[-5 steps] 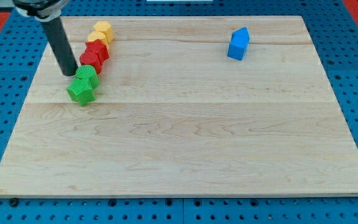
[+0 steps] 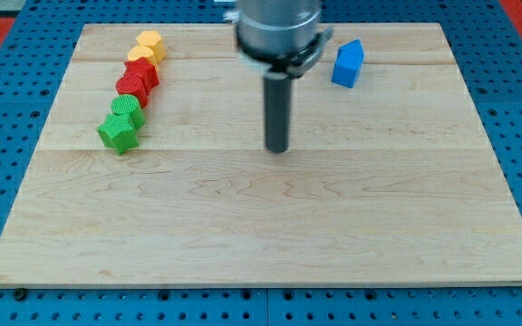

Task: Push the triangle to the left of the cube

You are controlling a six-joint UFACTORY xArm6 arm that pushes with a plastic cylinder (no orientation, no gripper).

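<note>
My tip (image 2: 279, 149) rests on the wooden board (image 2: 261, 226) near its middle, far from every block. At the view's upper left several blocks form a slanted row: two yellow blocks (image 2: 147, 45) at the top, two red blocks (image 2: 137, 82) below them, then a green block (image 2: 128, 110) and a green star-shaped block (image 2: 119, 133) at the bottom. A blue cube and a blue triangle touching behind it stand at the view's upper right, to the right of my rod.
The board lies on a blue perforated table (image 2: 7, 163). The arm's grey mount (image 2: 277, 27) hangs over the board's top edge and hides part of it.
My tip has moved from beside the green blocks at the view's left to the board's middle. No block has moved.
</note>
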